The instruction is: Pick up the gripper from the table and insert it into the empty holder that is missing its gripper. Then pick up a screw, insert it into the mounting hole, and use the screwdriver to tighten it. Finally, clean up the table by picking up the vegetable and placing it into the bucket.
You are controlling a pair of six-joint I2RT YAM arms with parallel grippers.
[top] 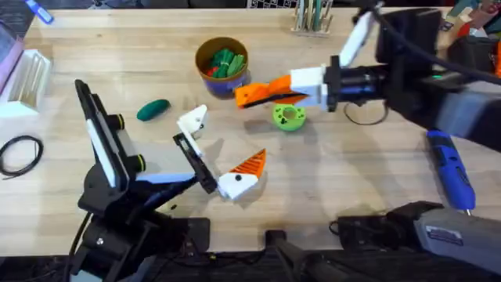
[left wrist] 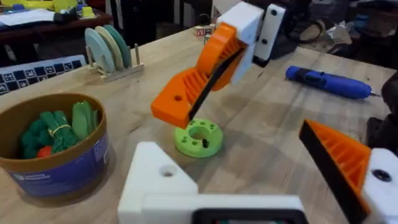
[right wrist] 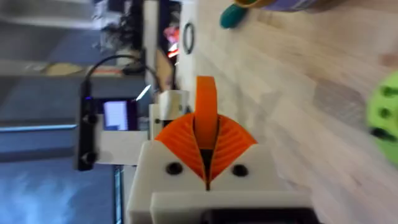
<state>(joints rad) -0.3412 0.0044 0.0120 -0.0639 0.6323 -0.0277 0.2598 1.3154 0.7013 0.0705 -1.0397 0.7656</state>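
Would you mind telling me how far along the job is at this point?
Done: the right gripper is shut on the orange finger, off the table. In hand: it hangs over the green disc, not yet in the empty white holder on the left arm. Left: the screw step, with the blue screwdriver lying on the table, and the dark green vegetable, which lies outside the bucket.

Pale blond wood, striped in butcher-block strips, across the desk (top: 376,172). Bright blue on the screwdriver (top: 451,169), dark at its tip. Dark green on the vegetable (top: 153,110). Tan-yellow rim and blue-purple wall on the bucket (top: 221,66); green and red inside. Lime green on the flat disc (top: 289,117). Ribbed orange on the gripper (left wrist: 185,94), perhaps black-edged. Plain white on the holder (left wrist: 163,180).
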